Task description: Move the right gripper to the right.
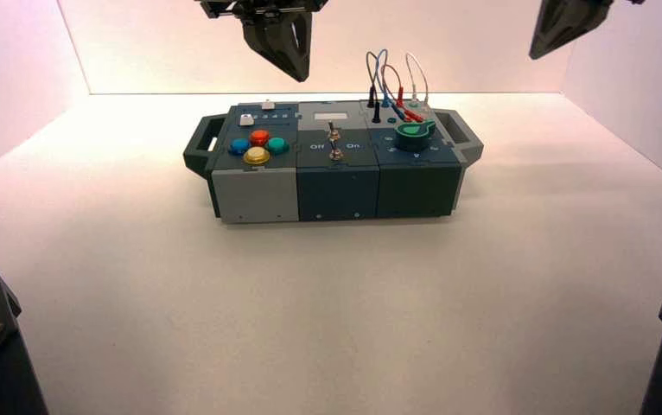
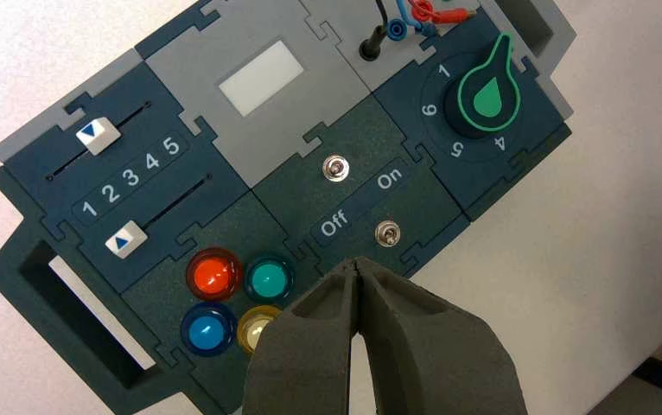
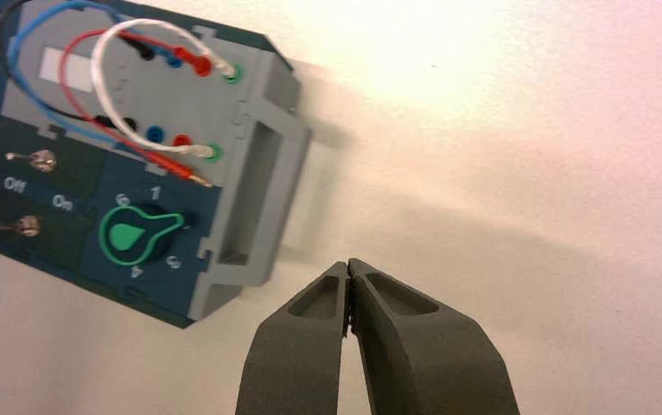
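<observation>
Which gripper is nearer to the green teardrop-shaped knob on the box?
Left, though not by much. The left gripper hangs above the box's button end; the right gripper hangs beyond the handle nearest the green knob.

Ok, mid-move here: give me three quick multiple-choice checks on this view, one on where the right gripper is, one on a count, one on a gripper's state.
1. Where is the right gripper?
A. Above the buttons
B. High up, past the right end of the box
C. Resting on the table

2. How many round coloured buttons are on the box?
A. Two
B. Four
C. Six

3. How do the left gripper's fingers stand?
A. Shut, holding nothing
B. Wide open
C. Clamped on a wire

Answers:
1 B: the high view shows it beyond the right handle, and its wrist view has bare table below.
2 B: red, green, blue and yellow.
3 A: its tips meet above the box in the left wrist view.
</observation>
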{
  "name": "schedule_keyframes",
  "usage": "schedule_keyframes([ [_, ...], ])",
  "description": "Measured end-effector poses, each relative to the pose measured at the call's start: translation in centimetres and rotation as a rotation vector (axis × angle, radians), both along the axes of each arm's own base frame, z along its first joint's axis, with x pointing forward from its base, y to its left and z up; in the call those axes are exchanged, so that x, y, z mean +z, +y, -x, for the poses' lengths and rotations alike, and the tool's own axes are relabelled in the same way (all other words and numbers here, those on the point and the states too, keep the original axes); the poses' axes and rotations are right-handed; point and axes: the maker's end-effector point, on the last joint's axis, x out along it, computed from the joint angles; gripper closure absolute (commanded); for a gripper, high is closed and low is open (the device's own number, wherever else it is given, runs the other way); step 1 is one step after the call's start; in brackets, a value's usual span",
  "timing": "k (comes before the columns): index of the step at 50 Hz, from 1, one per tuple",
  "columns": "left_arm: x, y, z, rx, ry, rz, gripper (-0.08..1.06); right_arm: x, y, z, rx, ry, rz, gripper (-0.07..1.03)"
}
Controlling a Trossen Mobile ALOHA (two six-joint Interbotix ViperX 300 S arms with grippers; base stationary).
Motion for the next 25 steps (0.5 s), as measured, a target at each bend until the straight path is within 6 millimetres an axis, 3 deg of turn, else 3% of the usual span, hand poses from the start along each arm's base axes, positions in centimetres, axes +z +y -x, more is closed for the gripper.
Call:
schedule_keyframes([
  [13, 0.0, 0.0, 0.0, 0.0, 0.0, 0.0, 1.01, -0.6, -4.1, -0.8, -0.06, -0.006, -0.019, 0.98],
  [25, 0.0, 0.0, 0.0, 0.0, 0.0, 0.0, 1.01, -0.6, -5.7, -1.4, -0.078, 0.002, -0.048, 0.98],
])
